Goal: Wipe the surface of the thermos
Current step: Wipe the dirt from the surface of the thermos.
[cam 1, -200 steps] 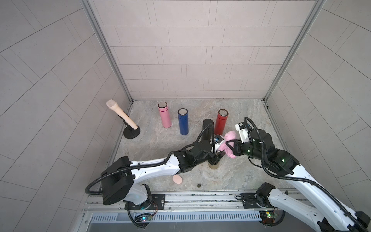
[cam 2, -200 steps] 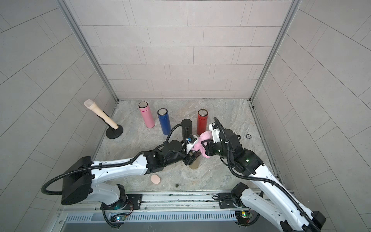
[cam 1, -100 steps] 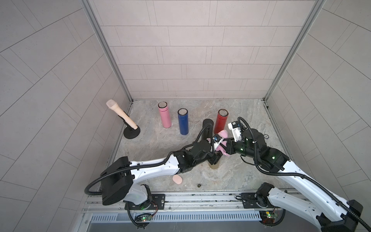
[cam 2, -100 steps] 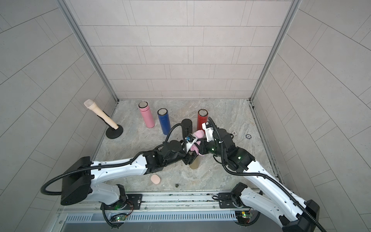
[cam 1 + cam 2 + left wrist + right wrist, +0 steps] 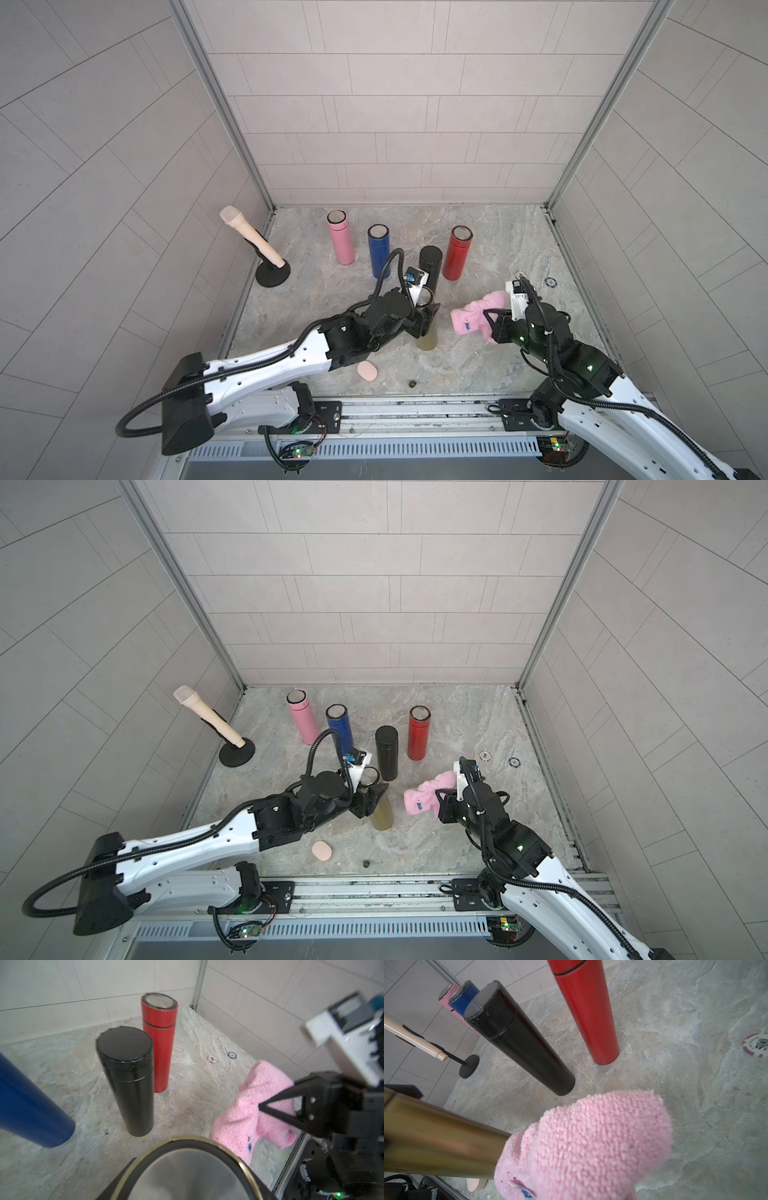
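Observation:
A gold thermos (image 5: 428, 338) (image 5: 382, 814) stands upright on the stone floor, front centre. My left gripper (image 5: 424, 309) (image 5: 372, 789) is shut on its upper part, just under the lid. The lid (image 5: 187, 1169) fills the near part of the left wrist view. A fluffy pink cloth (image 5: 473, 318) (image 5: 424, 798) (image 5: 253, 1109) (image 5: 591, 1142) hangs from my right gripper (image 5: 494, 318) (image 5: 442, 798), which is shut on it. In both top views the cloth is just right of the thermos (image 5: 436, 1142), a narrow gap apart.
Behind the gold thermos stand a black one (image 5: 429, 268), a red one (image 5: 457, 257), a blue one (image 5: 379, 255) and a pink one (image 5: 340, 241). A beige microphone on a black stand (image 5: 249, 241) leans at the left wall. A peach pad (image 5: 367, 370) and a poker chip (image 5: 550, 281) lie on the floor.
My right gripper pushed the pink cloth in against the gold thermos, then drew it back to the right and a little toward the front. The left arm has moved to the left.

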`<state>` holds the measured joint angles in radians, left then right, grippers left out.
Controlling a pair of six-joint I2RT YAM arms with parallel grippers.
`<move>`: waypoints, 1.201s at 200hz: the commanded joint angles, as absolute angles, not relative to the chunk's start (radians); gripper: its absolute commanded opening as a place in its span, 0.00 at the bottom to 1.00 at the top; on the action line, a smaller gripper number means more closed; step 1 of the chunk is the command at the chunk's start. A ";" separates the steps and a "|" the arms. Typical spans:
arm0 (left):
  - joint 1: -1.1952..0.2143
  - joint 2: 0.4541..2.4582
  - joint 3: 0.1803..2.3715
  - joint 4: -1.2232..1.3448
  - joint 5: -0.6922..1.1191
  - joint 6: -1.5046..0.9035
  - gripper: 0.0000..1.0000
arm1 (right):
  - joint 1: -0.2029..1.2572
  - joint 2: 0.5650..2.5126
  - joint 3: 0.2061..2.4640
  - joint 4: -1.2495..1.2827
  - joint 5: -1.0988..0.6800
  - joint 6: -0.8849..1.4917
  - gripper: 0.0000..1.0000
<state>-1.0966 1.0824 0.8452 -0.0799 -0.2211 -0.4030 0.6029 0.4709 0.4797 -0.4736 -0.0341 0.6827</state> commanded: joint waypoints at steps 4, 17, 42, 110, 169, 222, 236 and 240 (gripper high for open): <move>-1.072 0.994 0.895 -0.075 -0.268 -0.599 0.00 | 0.603 0.394 0.359 -0.353 -0.122 0.731 0.00; -1.062 0.965 0.898 -0.059 -0.280 -0.650 0.00 | 0.604 0.376 0.296 -0.275 -0.176 0.755 0.00; -1.038 0.931 0.873 0.054 -0.259 -0.718 0.00 | 0.603 0.400 0.230 -0.134 -0.280 0.794 0.00; -0.985 1.033 0.808 0.351 -0.145 -0.856 0.00 | 0.612 0.524 0.302 0.029 -0.370 0.787 0.00; -0.963 1.018 0.786 0.246 -0.201 -0.840 0.00 | 0.612 0.479 0.383 -0.065 -0.361 0.760 0.00; -0.908 0.924 0.760 0.164 -0.229 -0.825 0.00 | 0.613 0.425 0.490 -0.198 -0.357 0.724 0.00; -0.909 0.917 0.761 0.166 -0.225 -0.824 0.00 | 0.614 0.440 0.517 -0.187 -0.379 0.724 0.00; -0.908 0.917 0.764 0.166 -0.223 -0.824 0.00 | 0.615 0.448 0.525 -0.178 -0.389 0.725 0.00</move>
